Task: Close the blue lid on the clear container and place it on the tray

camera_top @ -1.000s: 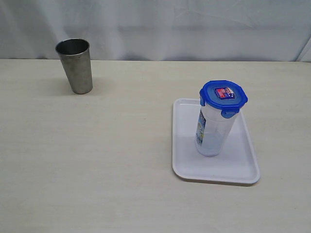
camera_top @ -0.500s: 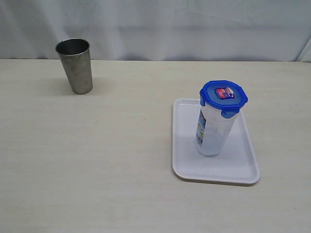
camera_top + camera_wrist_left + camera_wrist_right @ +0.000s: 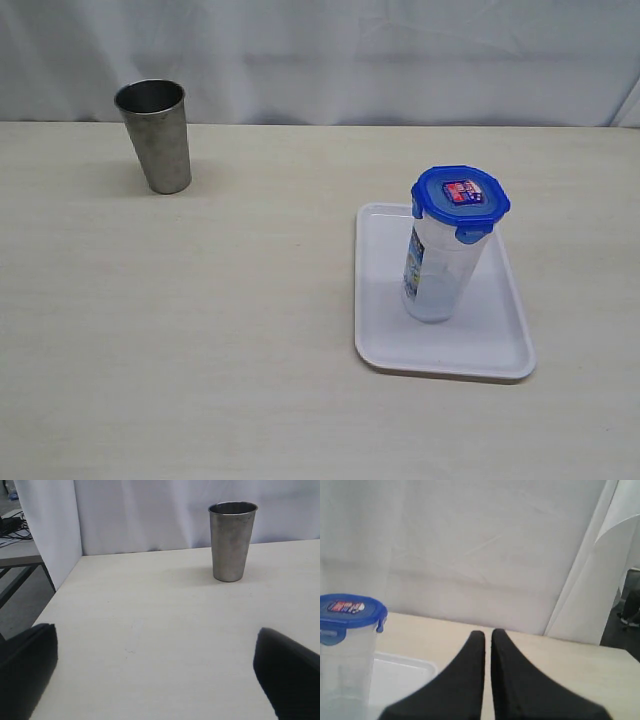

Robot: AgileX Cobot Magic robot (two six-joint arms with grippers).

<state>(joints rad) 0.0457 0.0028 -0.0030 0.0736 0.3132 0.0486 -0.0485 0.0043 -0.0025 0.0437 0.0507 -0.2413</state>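
Ext. view – desk [image 3: 200,330]: pale wood-grain top, white curtain [image 3: 350,60] behind.
Ext. view – tray [image 3: 385,345]: white, flat on desk, right of centre.
Ext. view – clear container [image 3: 432,280]: upright on the tray, inside the rim, toward its far half; label faces left.
Ext. view – blue lid [image 3: 460,195]: seated on top of the container, sticker up. Two flaps in sight hang down at the rim; whether they're latched, can't tell.
Ext. view – steel cup [image 3: 155,135]: upright, far left of desk, well apart from tray. Not a task item.
Ext. view – arms: neither in shot.
L wrist view – left pincer [image 3: 156,635]: jaws spread wide, nothing between them; hangs over bare desk nr the left edge, cup ahead of it.
R wrist view – right pincer [image 3: 487,632]: jaws pressed together, tips nearly touching, holding nothing; container w/ lid off to one side and apart from it, tray corner below.
Step in hand (est.): lid on, container on tray. Job looks finished; both arms clear of the goods.
Next move (est.): nothing to grasp. If any, a check that all four flaps are snapped; otherwise keep both arms off so the tall container isn't knocked.
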